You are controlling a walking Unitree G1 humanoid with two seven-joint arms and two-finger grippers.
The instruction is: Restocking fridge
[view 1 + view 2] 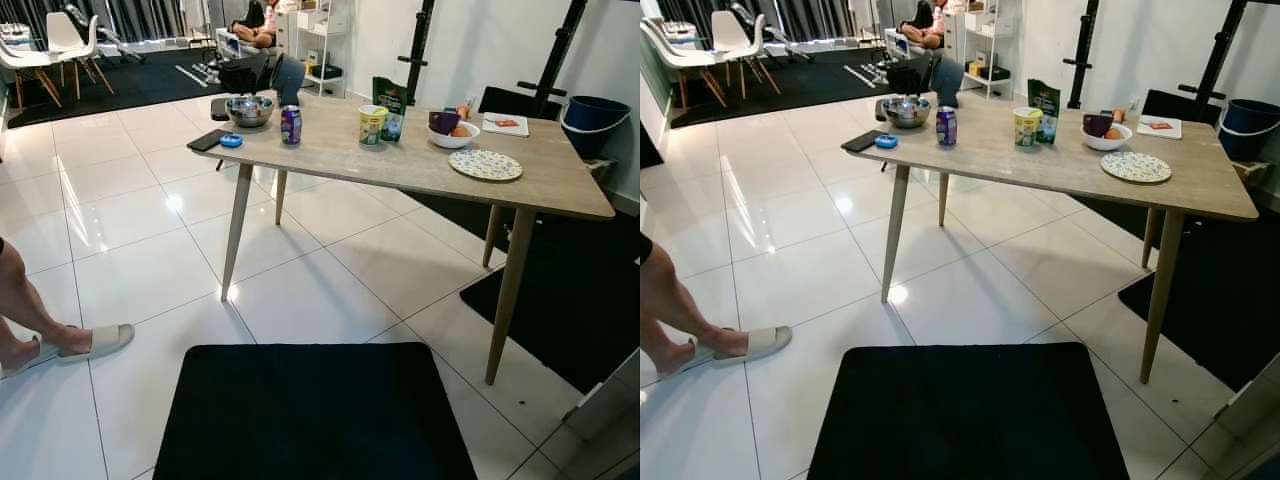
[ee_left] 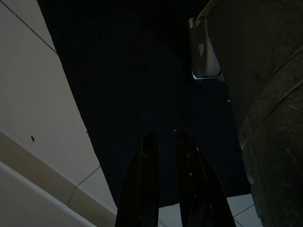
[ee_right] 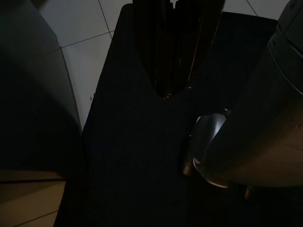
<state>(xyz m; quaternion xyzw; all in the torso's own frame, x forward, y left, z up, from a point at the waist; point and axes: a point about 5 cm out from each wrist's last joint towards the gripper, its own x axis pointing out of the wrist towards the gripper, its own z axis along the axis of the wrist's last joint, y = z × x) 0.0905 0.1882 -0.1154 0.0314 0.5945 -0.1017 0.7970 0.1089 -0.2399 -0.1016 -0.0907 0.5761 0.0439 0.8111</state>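
I stand on a black mat (image 1: pixel 315 410), and the wooden table (image 1: pixel 400 165) is across a strip of shiny white floor from me. My left claw (image 2: pixel 165 142) hangs down by my leg over the mat, its two fingers a little apart and holding nothing. My right claw (image 3: pixel 173 47) hangs down too, and it is closed.

The things I think go in the fridge are on the table: a purple can (image 1: pixel 291 126) near the table's left end, a yellow-green cup (image 1: pixel 372 125) by the middle with a dark green bag (image 1: pixel 391 107) right behind it, and a white bowl of fruit (image 1: pixel 453 131) past them.

The floor looks slippery, so I could slide. A person's foot in a sandal (image 1: pixel 95 342) is to the table's left, and I might bump it. The can is tall and thin, so a clumsy poke could tip it over.
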